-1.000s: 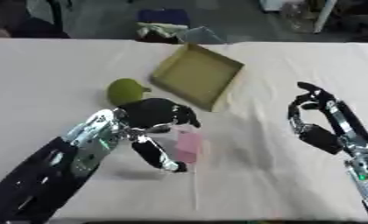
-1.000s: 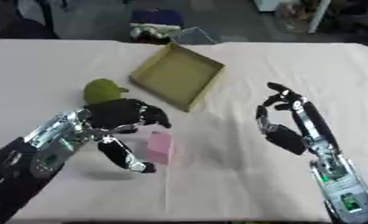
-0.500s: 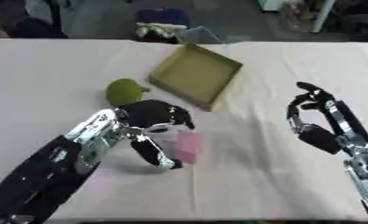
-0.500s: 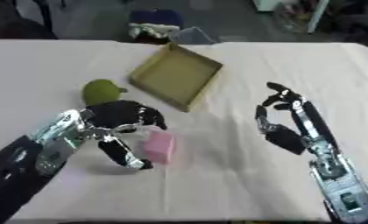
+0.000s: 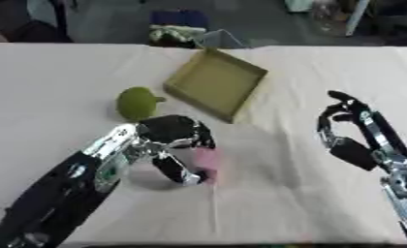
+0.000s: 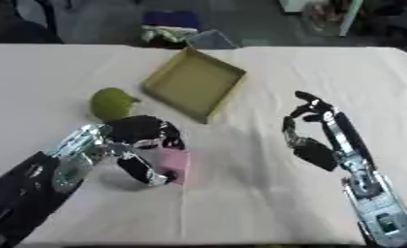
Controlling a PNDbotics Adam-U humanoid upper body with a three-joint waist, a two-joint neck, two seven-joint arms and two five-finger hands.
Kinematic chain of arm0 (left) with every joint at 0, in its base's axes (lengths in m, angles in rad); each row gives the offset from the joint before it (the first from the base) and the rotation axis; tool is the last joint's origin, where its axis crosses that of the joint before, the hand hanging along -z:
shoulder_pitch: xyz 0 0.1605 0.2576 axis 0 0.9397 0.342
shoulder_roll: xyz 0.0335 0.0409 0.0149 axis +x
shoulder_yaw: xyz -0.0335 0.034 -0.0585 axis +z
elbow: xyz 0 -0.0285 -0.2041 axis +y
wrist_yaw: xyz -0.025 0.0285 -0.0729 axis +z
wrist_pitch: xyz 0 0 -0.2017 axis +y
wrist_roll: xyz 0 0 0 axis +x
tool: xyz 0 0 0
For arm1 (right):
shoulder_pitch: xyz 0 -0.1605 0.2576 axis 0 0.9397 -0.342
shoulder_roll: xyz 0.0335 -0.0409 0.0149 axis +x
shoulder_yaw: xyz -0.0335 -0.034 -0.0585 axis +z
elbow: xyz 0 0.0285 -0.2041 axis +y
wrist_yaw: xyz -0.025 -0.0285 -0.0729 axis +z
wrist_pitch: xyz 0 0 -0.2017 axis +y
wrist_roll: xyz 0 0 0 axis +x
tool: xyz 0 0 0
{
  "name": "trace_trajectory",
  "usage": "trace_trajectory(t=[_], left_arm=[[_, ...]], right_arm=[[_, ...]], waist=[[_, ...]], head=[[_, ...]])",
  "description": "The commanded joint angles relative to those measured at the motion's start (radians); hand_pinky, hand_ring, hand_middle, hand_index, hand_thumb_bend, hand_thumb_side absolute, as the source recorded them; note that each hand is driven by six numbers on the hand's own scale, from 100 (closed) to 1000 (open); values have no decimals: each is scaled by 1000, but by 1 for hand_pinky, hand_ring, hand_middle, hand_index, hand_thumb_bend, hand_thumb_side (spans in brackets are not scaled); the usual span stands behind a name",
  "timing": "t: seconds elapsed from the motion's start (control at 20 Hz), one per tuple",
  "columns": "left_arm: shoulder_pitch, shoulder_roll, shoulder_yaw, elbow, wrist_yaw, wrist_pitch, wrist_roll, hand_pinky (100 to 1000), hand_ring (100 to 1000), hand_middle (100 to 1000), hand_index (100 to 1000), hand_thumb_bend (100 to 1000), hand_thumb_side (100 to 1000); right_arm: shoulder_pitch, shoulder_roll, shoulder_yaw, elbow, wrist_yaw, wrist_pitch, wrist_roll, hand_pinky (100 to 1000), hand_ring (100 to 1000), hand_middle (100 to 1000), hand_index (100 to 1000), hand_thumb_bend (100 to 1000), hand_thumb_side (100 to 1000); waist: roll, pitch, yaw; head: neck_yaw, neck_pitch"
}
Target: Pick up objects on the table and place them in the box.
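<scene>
Just beyond the left hand (image 5: 175, 140) sits a green fruit (image 5: 136, 102).

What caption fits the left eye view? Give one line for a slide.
Left hand closing around a pink block on the table, green fruit and open box beyond.

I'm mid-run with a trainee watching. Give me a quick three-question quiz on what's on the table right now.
1. True or false: the pink block already lies inside the box.
2. Which hand is closing on the pink block: A) left hand, B) right hand?
3. Fill in: the green fruit sits on the table to the ___ of the box.

Key: 1 false, it is on the cloth by the left hand. 2 A. 3 left.
</scene>
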Motion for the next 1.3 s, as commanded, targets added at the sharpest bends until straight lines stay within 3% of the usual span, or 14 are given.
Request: trace_trajectory(t=[0.05, 0.3, 0.65, 1.0, 1.3], left_arm=[[-30, 30, 33, -59, 38, 27, 34, 632, 499, 498, 652, 192, 385], [-115, 67, 83, -54, 72, 100, 83, 631, 496, 497, 655, 187, 367], [-306, 33, 117, 256, 95, 157, 168, 634, 502, 502, 664, 177, 354], [-439, -85, 183, 568, 28, 117, 301, 645, 517, 516, 683, 163, 372], [-476, -157, 196, 666, -59, 81, 331, 656, 545, 556, 715, 192, 381]], right_arm=[[-14, -12, -5, -11, -2, -4, 2, 763, 831, 617, 937, 100, 461], [-12, -12, -3, -11, -3, -5, 3, 763, 831, 617, 937, 100, 463], [-27, -1, 5, -11, -7, -6, 10, 763, 831, 617, 937, 100, 467], [-40, 11, 17, -17, -16, -10, 20, 763, 831, 617, 938, 100, 468], [-44, 21, 20, -21, -11, -13, 25, 763, 830, 617, 938, 100, 468]], waist=[[-1, -12, 0], [1, -14, -3], [-3, -2, -29], [-4, 14, -65], [-5, 17, -83]], head=[[-1, 5], [-5, 5], [-1, 5], [22, 5], [30, 5]])
